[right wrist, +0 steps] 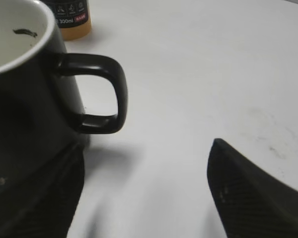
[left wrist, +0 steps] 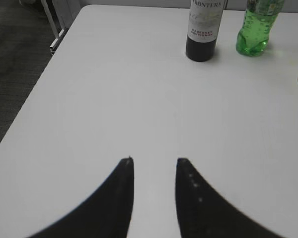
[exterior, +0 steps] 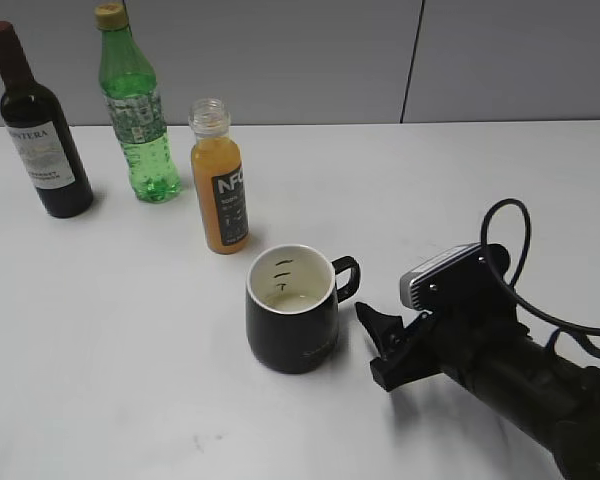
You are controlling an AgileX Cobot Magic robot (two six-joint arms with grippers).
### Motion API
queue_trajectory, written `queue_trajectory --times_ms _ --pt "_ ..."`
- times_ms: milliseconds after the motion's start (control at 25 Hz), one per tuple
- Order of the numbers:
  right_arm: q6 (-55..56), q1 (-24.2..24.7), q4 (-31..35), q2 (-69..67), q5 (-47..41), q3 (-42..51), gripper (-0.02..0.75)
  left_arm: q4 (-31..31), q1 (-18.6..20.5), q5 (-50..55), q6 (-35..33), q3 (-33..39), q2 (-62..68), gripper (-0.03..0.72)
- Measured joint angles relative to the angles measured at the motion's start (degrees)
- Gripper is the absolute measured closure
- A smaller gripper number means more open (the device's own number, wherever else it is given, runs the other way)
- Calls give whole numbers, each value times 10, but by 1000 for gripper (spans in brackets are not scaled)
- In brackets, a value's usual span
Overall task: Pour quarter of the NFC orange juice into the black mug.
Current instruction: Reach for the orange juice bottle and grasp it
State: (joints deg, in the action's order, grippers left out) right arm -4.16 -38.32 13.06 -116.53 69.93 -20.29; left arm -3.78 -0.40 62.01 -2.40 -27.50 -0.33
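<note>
The juice bottle (exterior: 220, 180) stands upright and uncapped on the white surface (exterior: 110, 330), just behind the black mug (exterior: 292, 310), whose handle (exterior: 344, 276) points right. Left of the juice stand a green bottle (exterior: 135, 110) and a wine bottle (exterior: 38, 125). The right tool (exterior: 380, 335) sits low beside the mug, fingers spread wide, one near the mug's wall below the handle, holding nothing. The left tool (left wrist: 154, 166) hovers over bare surface, fingers parted and empty.
</note>
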Motion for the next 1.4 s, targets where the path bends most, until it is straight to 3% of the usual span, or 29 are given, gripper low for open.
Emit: queue_trajectory --times_ms 480,880,1160,1280,1400 --pt "-25 0 5 248 -24 77 150 0 0 0 0 0 0 457" --pt "-132 0 35 398 -440 22 150 0 0 0 0 0 0 457" --pt "-130 2 36 449 -731 -56 150 0 0 0 0 0 0 457" --pt "-87 2 2 465 -817 -69 150 0 0 0 0 0 0 457" --pt "-3 3 -72 481 -898 -79 150 0 0 0 0 0 0 457"
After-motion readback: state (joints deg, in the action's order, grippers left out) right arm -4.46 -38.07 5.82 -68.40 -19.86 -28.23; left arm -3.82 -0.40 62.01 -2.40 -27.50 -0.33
